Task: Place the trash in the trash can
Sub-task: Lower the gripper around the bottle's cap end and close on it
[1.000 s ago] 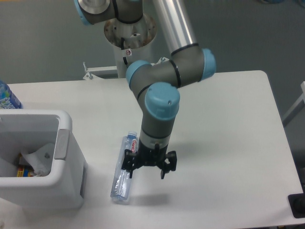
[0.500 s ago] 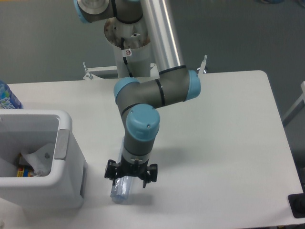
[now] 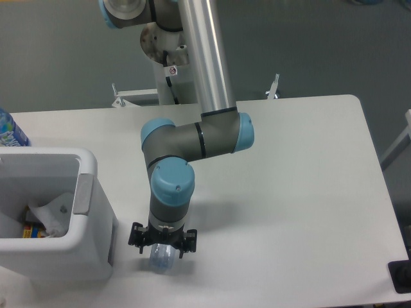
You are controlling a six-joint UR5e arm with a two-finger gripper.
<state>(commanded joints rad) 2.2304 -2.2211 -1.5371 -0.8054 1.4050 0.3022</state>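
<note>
Two black fingers of the gripper (image 3: 162,240) point down at the table (image 3: 295,192), spread to either side of the crushed bottle (image 3: 162,256), whose clear end shows just below the wrist; whether the pads touch the plastic cannot be told, since the arm (image 3: 186,147) hides most of the bottle. The jaws stand fairly wide, one finger left and one right of the bottle.

Just to the left stands the trash can (image 3: 83,256), its white wall near the gripper and its grey handle patch (image 3: 82,194) facing the arm. Inside it lies a crumpled white wrapper (image 3: 52,215) over something with yellow and red print (image 3: 31,230).

At the far left edge of the table, behind the can, a bottle with a blue-and-white label (image 3: 9,131) is partly cut off by the frame.

Right of the arm the white tabletop runs bare to its rounded far corner and right edge. A grey floor (image 3: 321,45) surrounds the table, and the robot's base column (image 3: 168,64) rises behind it.
</note>
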